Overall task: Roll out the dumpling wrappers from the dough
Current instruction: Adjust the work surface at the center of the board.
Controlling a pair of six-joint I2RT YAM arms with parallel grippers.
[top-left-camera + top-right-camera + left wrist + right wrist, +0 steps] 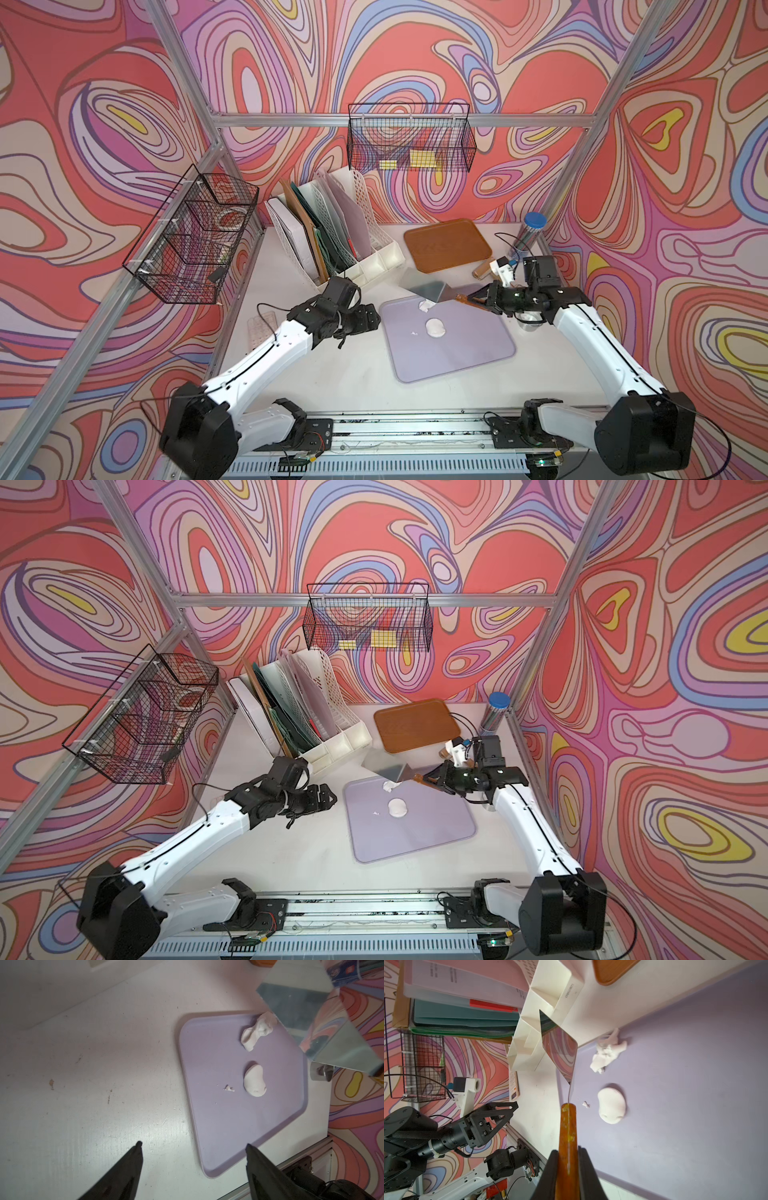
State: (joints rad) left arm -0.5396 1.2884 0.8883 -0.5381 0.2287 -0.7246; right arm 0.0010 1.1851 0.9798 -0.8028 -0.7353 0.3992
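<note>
A small, roundish white dumpling wrapper (435, 328) (397, 808) (255, 1080) (612, 1105) lies near the middle of the purple mat (457, 361) (228, 1126). A ragged dough scrap (424, 305) (256, 1031) (607, 1053) sits at the mat's far edge. My right gripper (482, 301) (568, 1150) is shut on the orange handle (568, 1126) of a scraper. The scraper's metal blade (428, 286) (560, 1051) hangs tilted just above the scrap. Left of the mat, my left gripper (374, 320) (193, 1145) is open and empty.
A brown tray (446, 245) lies at the back. A white file organizer (353, 249) stands at the back left and a blue-lidded jar (534, 224) in the back right corner. A metal ring (321, 1073) stands off the mat's right side, under my right arm. Wire baskets hang on the walls.
</note>
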